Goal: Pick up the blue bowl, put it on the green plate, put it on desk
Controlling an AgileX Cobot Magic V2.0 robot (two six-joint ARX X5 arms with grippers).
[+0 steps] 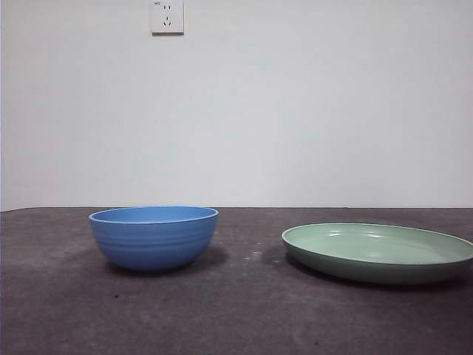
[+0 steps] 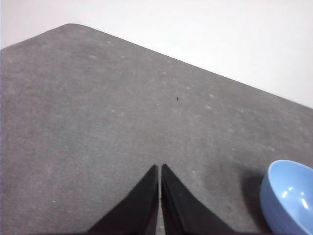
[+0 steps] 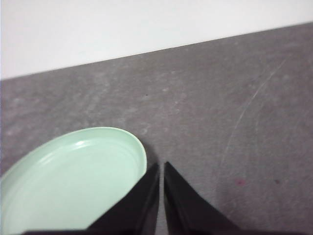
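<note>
The desk (image 1: 244, 310) spreads dark and scuffed beneath both arms, carrying only the two dishes, which sit well apart on it. The green plate (image 1: 378, 253) is the wider of them; in the right wrist view it lies just beside and partly below the right gripper (image 3: 161, 169), whose two black jaws are pressed together with only a hairline between them, pinching nothing. That arm looks parked above the plate's edge, not placed to grasp. The blue bowl (image 1: 154, 237) stands upright and empty on the bare desk, off to one side of the left gripper (image 2: 160, 169) and a little ahead of it, only part of its rim and inside showing at the edge of the left wrist view. The left jaws are likewise pressed together and hold nothing. Since the bowl lies nearer that arm, it seems the likely one to fetch it; the jaws would have to spread first to take the rim. No step appears begun yet.
</note>
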